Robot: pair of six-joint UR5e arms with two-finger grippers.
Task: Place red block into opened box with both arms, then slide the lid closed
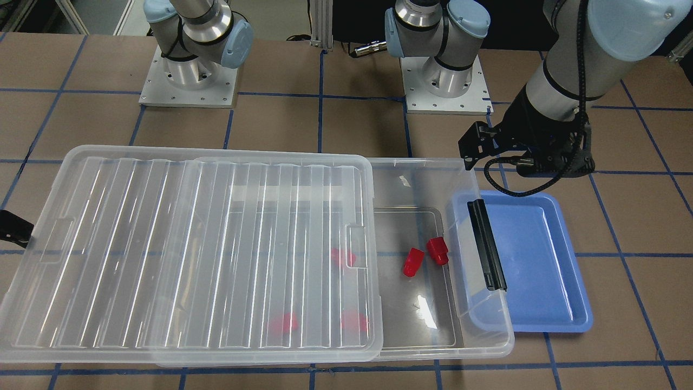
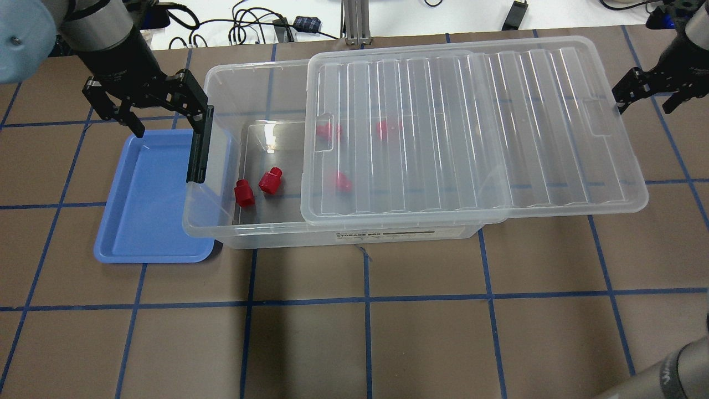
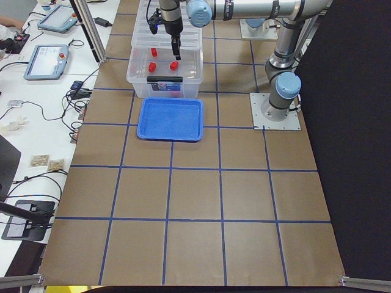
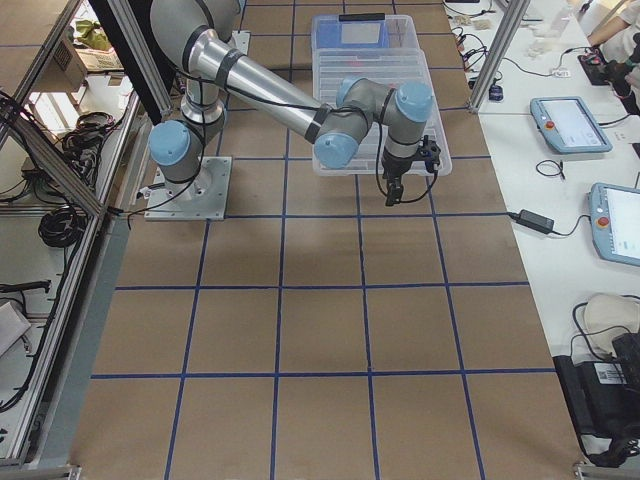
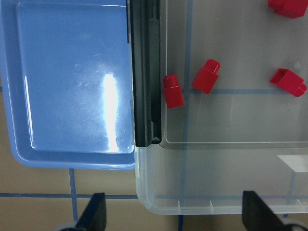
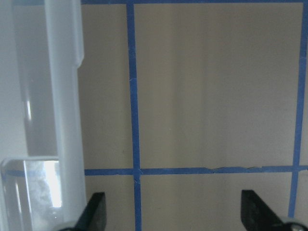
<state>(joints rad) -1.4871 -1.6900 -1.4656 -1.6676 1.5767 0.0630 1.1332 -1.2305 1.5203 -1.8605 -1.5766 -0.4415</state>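
Note:
The clear box (image 2: 221, 235) lies across the table with its lid (image 2: 471, 122) slid partway toward my right, leaving the latch end uncovered. Two red blocks (image 2: 243, 193) (image 2: 270, 180) lie on the bare floor of the box, and three more show blurred under the lid. My left gripper (image 2: 169, 119) hangs open and empty above the black latch bar (image 5: 144, 72), between the box end and the blue tray. My right gripper (image 2: 648, 97) is open and empty just off the lid's far short edge (image 6: 62, 120), over the table.
A blue tray (image 2: 149, 221) sits against the latch end of the box, partly under its rim, with nothing in it. Both arm bases (image 1: 189, 81) stand behind the box. Cables and devices lie on the white bench past the table's edge.

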